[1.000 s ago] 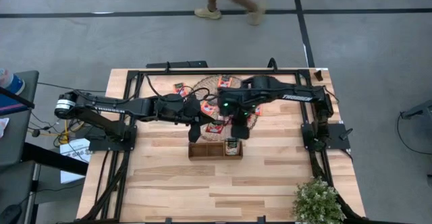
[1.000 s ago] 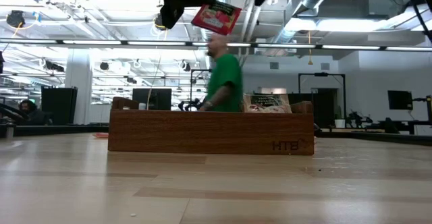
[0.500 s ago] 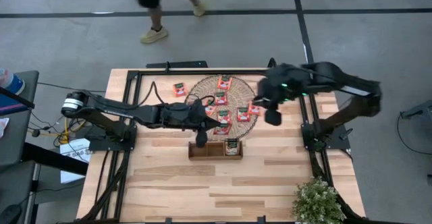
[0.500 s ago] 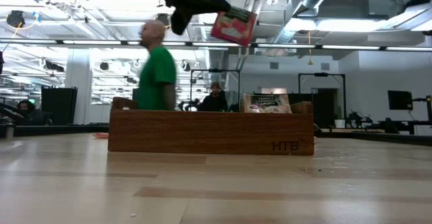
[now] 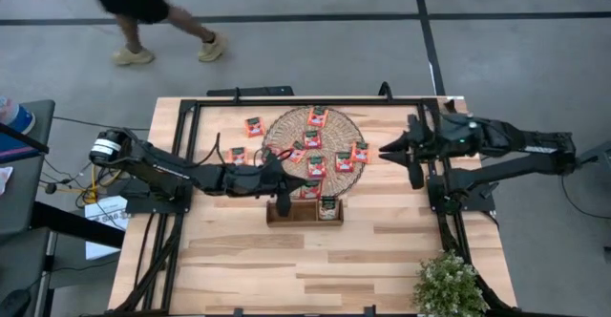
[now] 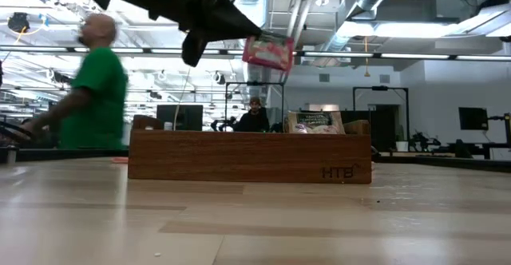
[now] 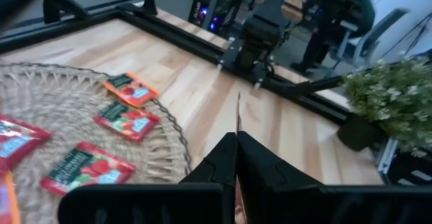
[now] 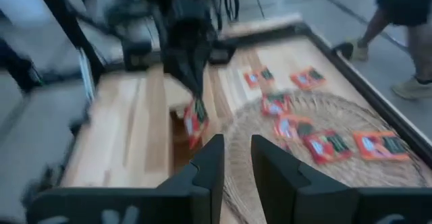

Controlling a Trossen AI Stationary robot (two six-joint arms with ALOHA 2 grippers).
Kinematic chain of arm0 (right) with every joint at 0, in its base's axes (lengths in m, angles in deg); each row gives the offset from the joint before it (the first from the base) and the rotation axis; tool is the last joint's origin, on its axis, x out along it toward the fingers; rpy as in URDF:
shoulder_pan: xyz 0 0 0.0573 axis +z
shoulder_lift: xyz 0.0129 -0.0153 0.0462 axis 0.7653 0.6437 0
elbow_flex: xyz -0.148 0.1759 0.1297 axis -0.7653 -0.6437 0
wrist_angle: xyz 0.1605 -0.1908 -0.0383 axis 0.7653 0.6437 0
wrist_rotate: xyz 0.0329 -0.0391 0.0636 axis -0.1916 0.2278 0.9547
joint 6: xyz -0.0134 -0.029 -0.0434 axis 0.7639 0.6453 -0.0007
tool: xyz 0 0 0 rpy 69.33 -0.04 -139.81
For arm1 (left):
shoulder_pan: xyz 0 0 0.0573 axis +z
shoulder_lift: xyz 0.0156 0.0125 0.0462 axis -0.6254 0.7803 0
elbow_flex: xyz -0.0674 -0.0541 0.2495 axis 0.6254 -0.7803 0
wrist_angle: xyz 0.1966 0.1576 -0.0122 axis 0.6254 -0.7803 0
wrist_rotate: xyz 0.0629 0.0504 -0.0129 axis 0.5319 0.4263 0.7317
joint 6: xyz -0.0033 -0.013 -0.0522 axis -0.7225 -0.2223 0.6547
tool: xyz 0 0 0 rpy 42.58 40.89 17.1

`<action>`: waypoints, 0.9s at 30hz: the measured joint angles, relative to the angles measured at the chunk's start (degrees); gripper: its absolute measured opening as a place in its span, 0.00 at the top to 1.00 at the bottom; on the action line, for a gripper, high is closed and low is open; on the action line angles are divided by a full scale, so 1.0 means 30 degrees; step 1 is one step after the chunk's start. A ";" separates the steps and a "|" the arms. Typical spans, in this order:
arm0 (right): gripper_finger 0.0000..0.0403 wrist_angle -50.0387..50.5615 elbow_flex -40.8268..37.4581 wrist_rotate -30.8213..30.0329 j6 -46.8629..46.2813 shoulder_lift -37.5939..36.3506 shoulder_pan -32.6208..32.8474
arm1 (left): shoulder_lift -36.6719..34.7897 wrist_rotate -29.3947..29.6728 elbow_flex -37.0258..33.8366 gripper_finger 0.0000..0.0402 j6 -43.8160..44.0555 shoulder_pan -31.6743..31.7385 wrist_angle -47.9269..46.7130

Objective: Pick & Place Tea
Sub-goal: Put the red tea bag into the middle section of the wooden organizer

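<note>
A: Item one, the left gripper (image 5: 284, 200)?
B: Dark two-finger gripper, reaching in from the table's left side, above the small brown three-compartment wooden tray (image 5: 304, 212). Fingers pressed together on a red-orange flat square tea sachet (image 6: 268, 51), which the low view shows hanging tilted in the air over the tray.

A: Item two, the right gripper (image 5: 412, 176)?
B: Dark two-finger gripper, pulled back to the table's right edge, well apart from the tray. In its wrist view the fingers (image 8: 209, 166) stand a little apart with nothing between them.

A: Item three, the remaining tea?
B: Several red-orange sachets (image 5: 335, 161) lie flat on the round woven straw mat (image 5: 283, 127) behind the tray. Two more rest on the bare light wooden table (image 5: 382, 250) just left of the mat, one near its upper edge (image 5: 253, 126). One pale sachet with dark lettering (image 6: 314, 122) stands in the tray's right-hand compartment.

A: Item four, surroundings?
B: A small green potted plant (image 5: 448, 285) at the table's near right corner. A person in a green shirt (image 6: 90, 97) walks across the floor beyond the table
</note>
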 joint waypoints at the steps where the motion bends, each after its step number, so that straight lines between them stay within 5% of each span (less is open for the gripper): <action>1: 0.84 -0.0182 -0.0427 0.0007 -0.0138 -0.0465 0.0000 | 0.0000 0.0134 -0.0228 1.00 0.0069 -0.0151 0.0201; 11: 0.84 0.0380 -0.2249 0.0222 -0.2759 -0.2306 0.0155 | -0.0003 0.1672 -0.2777 1.00 0.0873 -0.1579 0.2954; 16: 0.84 -0.3236 -0.4347 0.1570 -0.0256 -0.3140 0.0963 | -0.0001 0.2342 -0.4105 1.00 0.1042 -0.2159 0.5419; 27: 0.84 -0.8035 -0.9133 0.1524 -0.0334 -0.7257 0.2306 | 0.2193 0.3079 -0.4300 1.00 0.0789 -0.2701 0.8618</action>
